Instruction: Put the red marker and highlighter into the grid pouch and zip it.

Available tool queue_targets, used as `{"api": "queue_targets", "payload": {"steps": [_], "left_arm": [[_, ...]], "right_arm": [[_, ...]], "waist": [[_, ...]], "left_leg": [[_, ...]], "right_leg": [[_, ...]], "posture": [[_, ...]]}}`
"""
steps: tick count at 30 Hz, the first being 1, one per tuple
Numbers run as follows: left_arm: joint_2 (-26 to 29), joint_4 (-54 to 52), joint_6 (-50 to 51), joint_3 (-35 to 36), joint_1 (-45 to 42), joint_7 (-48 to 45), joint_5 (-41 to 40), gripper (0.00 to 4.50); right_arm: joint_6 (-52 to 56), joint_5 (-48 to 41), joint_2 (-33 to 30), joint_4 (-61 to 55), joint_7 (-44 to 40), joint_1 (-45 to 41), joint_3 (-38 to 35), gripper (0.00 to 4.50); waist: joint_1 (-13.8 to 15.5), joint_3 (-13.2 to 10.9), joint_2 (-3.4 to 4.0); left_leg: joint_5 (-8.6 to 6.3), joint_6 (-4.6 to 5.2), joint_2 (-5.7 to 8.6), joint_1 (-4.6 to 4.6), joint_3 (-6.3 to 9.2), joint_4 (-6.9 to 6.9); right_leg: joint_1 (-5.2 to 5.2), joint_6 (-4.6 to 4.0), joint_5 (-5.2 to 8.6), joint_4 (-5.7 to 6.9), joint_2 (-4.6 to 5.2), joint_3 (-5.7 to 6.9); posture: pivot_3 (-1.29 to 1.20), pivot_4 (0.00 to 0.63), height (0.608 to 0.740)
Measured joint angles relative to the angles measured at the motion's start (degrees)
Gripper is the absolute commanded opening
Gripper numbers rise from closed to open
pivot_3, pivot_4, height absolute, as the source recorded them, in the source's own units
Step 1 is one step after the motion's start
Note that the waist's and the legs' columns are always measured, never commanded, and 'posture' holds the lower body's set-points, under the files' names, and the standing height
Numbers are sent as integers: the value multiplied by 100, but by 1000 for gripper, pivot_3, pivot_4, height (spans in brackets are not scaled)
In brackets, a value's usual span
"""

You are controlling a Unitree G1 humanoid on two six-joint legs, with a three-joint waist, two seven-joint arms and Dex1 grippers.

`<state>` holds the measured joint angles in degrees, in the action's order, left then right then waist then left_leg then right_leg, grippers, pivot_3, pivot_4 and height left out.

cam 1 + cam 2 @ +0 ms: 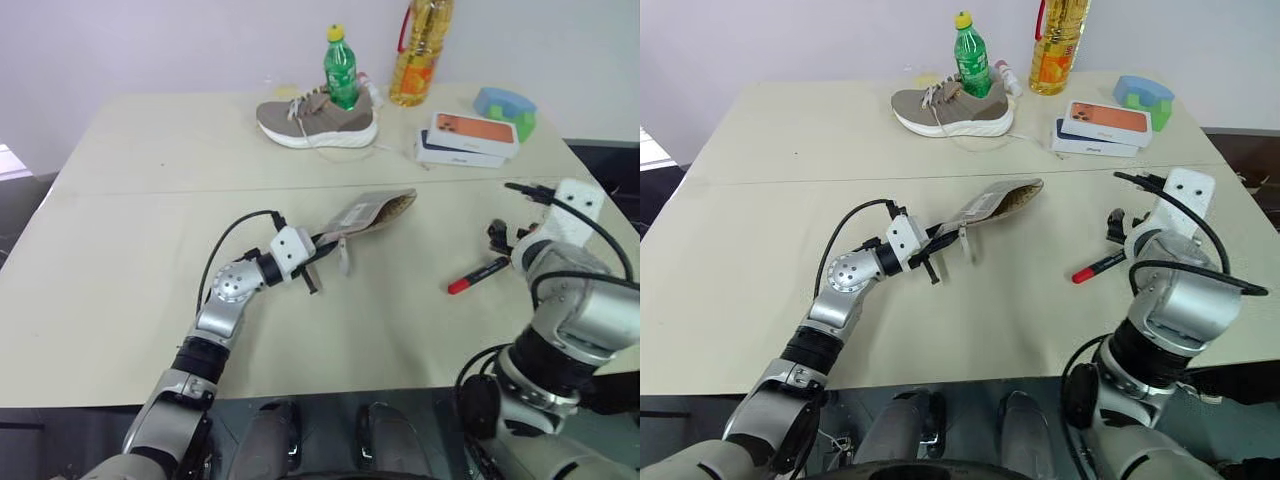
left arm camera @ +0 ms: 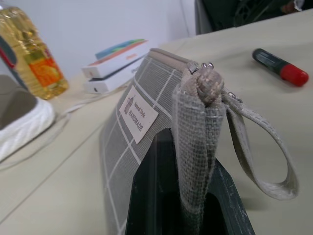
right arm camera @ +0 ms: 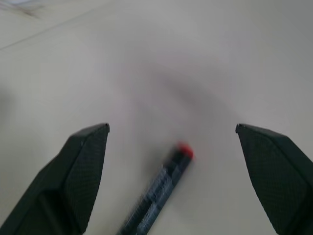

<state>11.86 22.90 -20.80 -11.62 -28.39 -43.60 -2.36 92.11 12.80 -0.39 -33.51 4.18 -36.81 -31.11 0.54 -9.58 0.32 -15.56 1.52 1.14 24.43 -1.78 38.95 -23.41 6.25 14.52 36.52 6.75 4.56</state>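
Left pincer: in the head views you are seeing the left gripper (image 1: 322,262) clamping its black fingers on one end of the flat grey fabric grid pouch (image 1: 375,212) with thin white lines, holding it lifted and tilted over the middle of the beige table (image 1: 150,250).
Right pincer: the right gripper (image 1: 1118,228) is hanging at the table's right side, just beside the slim red marker (image 1: 478,275) with a red cap and black barrel, which is lying flat on the table, apart from the pouch.
Background: along the far edge you are seeing a grey-brown sneaker (image 1: 318,120), a green plastic bottle (image 1: 341,70), a yellow oil bottle (image 1: 419,50), two stacked phone boxes (image 1: 466,138) and a blue and green tape dispenser (image 1: 506,106).
Left wrist view: the two fingers (image 2: 151,196) are pinching the pouch's end between them; its white label, reading HANDMADE, is facing the camera and the woven loop pull (image 2: 266,147) is dangling to the side. The marker is lying on the table beyond.
Right wrist view: the fingers (image 3: 83,166) are standing wide apart with nothing between them, and the marker is lying on the table beneath the gap, red end pointing away.
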Motion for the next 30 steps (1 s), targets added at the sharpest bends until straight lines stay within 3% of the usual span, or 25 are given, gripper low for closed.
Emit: {"api": "queue_targets", "payload": {"steps": [3, 7, 10, 15, 16, 21, 22, 24, 29, 30], "left_arm": [[-53, 81, -36, -54, -58, -18, 15, 0], [-78, 100, -100, -65, -80, -24, 5, 0], [-77, 100, -99, -64, -75, -16, -4, 0], [-81, 99, -99, -65, -62, -1, -14, 0], [-75, 99, -99, -64, -61, 2, -15, 0], [-70, 97, -99, -61, -56, 19, -17, 0], [-71, 97, -99, -61, -56, 21, -18, 0], [-69, 96, -100, -60, -56, 24, -20, 0], [-71, 96, -101, -59, -57, 28, -20, 0], [-71, 97, -101, -59, -58, 29, -20, 0]], "right_arm": [[5, 494, 802, -7, 349, -255, -236, 4325], [4, 1089, 826, 12, 523, -268, -597, 4325], [4, 1378, 827, 92, 476, -257, -703, 2973], [4, 1523, 827, 301, 175, -261, -701, 335], [4, 1525, 827, 341, 123, -261, -699, 25], [4, 1249, 807, 322, -198, -255, -308, 25], [4, 1121, 799, 271, -291, -250, -252, 250], [-2, 836, 754, 62, -536, -195, -86, 949], [-7, 606, 705, -49, -535, -102, 198, 3490], [-2, 626, 784, -48, -437, -113, 178, 3490]], "waist": [[12, 0, 0], [23, 0, 1], [-22, 1, 1], [-91, 0, 3], [-102, 0, 3], [-131, 0, 3], [-128, 0, 3], [-122, 0, 3], [-119, 0, 3], [-120, 0, 3]], "left_leg": [[-1, 3, 4, 0, 1, 1], [-8, 15, 14, 3, 4, 7], [-8, 15, 11, -1, 1, 3], [-7, 14, 4, -3, 4, 0], [-7, 14, 4, -3, 4, 1], [-7, 14, 3, -3, 5, -1], [-7, 14, 3, -3, 5, -1], [-8, 14, 3, -2, 5, 0], [-8, 14, 3, -2, 6, -1], [-8, 14, 3, -2, 6, -1]], "right_leg": [[-1, 0, 0, 7, 0, -1], [7, 0, 1, 13, 1, -7], [3, 1, 2, 13, -1, -9], [-2, 2, 4, 15, -6, -9], [-2, 2, 4, 15, -6, -9], [-4, 3, 4, 16, -6, -9], [-4, 3, 4, 16, -6, -9], [-2, 3, 4, 14, -6, -9], [-2, 3, 4, 12, -6, -9], [-2, 3, 4, 12, -6, -9]], "posture": [[0, 150, 740], [0, 150, 740], [0, 150, 740], [0, 150, 740], [0, 150, 740], [0, 150, 740], [0, 150, 740], [0, 150, 740], [0, 150, 740], [0, 150, 740]]}}
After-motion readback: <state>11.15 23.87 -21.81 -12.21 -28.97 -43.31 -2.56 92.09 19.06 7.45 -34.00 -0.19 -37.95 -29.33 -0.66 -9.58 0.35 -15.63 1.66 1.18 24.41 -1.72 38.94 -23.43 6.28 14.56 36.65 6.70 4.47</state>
